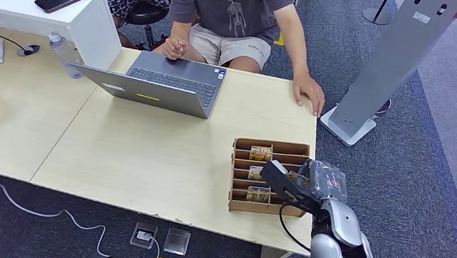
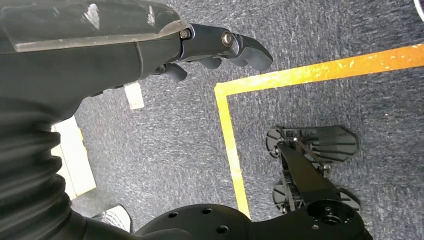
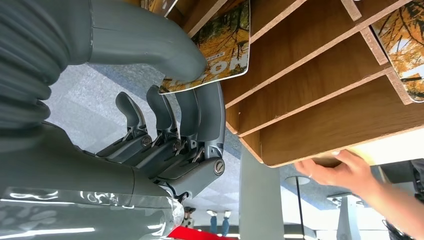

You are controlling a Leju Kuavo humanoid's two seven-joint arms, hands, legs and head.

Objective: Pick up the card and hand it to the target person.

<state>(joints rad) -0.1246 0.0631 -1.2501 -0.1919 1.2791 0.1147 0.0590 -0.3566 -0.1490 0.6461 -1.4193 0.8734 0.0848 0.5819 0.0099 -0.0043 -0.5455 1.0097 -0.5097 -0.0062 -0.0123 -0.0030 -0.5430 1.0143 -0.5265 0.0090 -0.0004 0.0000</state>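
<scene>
The right hand (image 1: 310,184) is at the wooden card rack (image 1: 272,148) near the right edge of the tabletop (image 1: 146,152), over the rack's right end. In the right wrist view the thumb and fingers (image 3: 200,117) are clamped on a card (image 3: 220,50) with an autumn-leaf print, the thumb pressed on one face and the fingers behind the other. The card sits at the mouth of one of the rack's slots, its far part still between the dividers. More cards (image 1: 261,153) of the same print stand in other slots. A person (image 1: 238,8) sits across the tabletop behind an open laptop (image 1: 166,84), one hand (image 1: 310,94) resting flat on the far edge. The left hand (image 2: 220,47) hangs low over blue-grey carpet (image 2: 175,150) crossed by yellow tape (image 2: 320,70), its fingers curled loosely inward and holding nothing.
</scene>
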